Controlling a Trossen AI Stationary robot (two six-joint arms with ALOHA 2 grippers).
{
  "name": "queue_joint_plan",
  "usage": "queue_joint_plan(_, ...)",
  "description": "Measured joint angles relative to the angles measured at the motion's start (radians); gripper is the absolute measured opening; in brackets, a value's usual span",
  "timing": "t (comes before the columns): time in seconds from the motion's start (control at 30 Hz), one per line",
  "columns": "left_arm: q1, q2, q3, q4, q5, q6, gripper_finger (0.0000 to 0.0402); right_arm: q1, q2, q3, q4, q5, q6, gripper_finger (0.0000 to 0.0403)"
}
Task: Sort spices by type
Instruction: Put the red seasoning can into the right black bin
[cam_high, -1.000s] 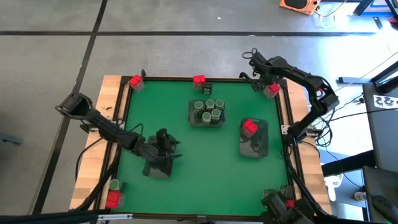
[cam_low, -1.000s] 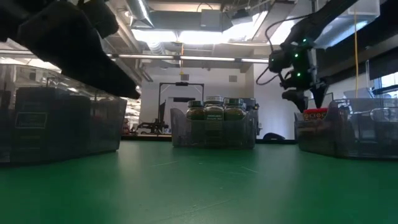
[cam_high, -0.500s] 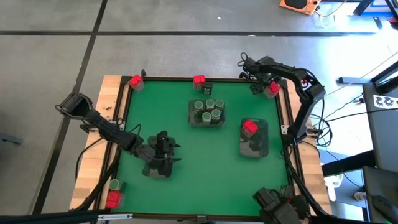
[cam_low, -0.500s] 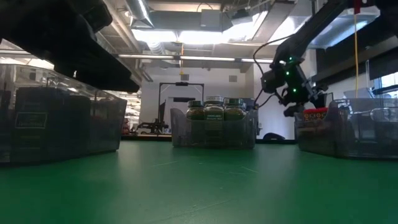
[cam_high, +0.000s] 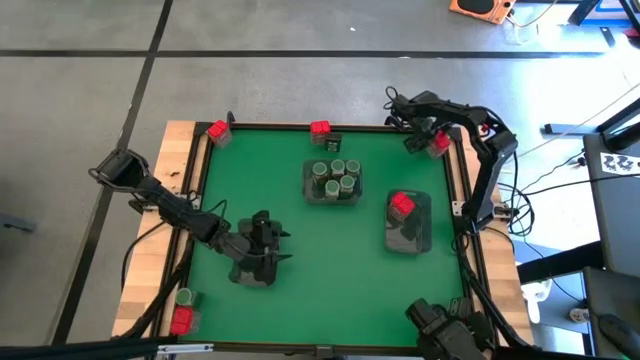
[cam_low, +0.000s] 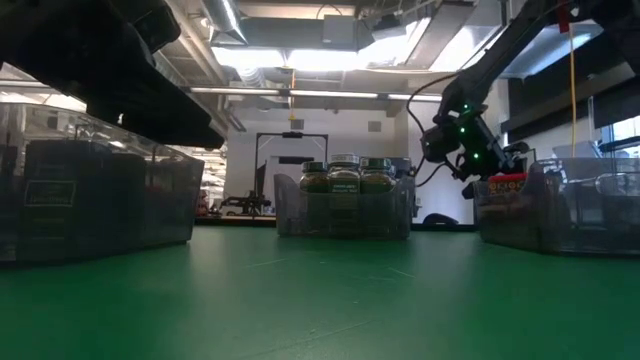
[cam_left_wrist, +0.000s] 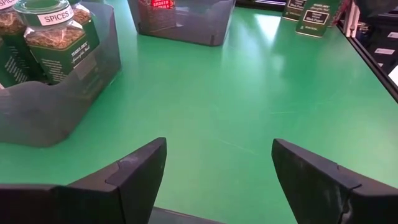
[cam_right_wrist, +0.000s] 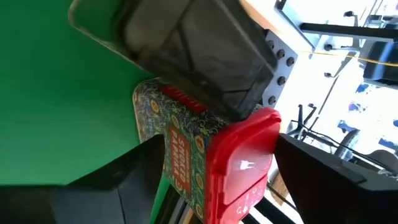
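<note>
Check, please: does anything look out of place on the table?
Yes. Several spices stand outside the trays: a red box at the far edge, another at the far left corner, and a jar beside a third box at the near left corner.

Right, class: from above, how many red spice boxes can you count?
5 red boxes: far-left corner, middle of the far edge, far-right corner, one in the right-hand tray, near-left corner. More may be hidden.

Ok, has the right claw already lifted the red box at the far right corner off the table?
No, the right claw straddles the red box, which stands on the table by a dark tin.
</note>
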Motion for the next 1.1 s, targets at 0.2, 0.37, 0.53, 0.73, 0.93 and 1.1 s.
queue_joint_plan(0.2, 0.002, 0.0, 0.0, 0.0, 0.0, 0.0, 0.029, 0.019, -0.001, 0.002, -0.023, -0.039, -0.026, 0.0297)
queue_joint_plan(0.37, 0.002, 0.0, 0.0, 0.0, 0.0, 0.003, 0.029, 0.07, -0.008, 0.0, -0.056, -0.063, -0.029, 0.0297)
queue_joint_plan(0.53, 0.002, 0.0, 0.0, 0.0, -0.001, 0.006, 0.029, 0.141, -0.02, 0.015, -0.077, -0.107, -0.021, 0.0296)
queue_joint_plan(0.73, 0.002, 0.0, 0.0, -0.001, -0.001, 0.003, 0.029, 0.207, -0.023, 0.089, -0.163, -0.131, -0.021, 0.0296)
queue_joint_plan(0.93, 0.002, 0.0, 0.0, -0.003, -0.001, 0.002, 0.029, 0.2, -0.024, 0.125, -0.245, -0.126, -0.033, 0.0296)
queue_joint_plan(1.1, 0.002, 0.0, 0.0, -0.004, -0.001, 0.002, 0.029, 0.154, -0.024, 0.125, -0.231, -0.122, -0.045, 0.0296)
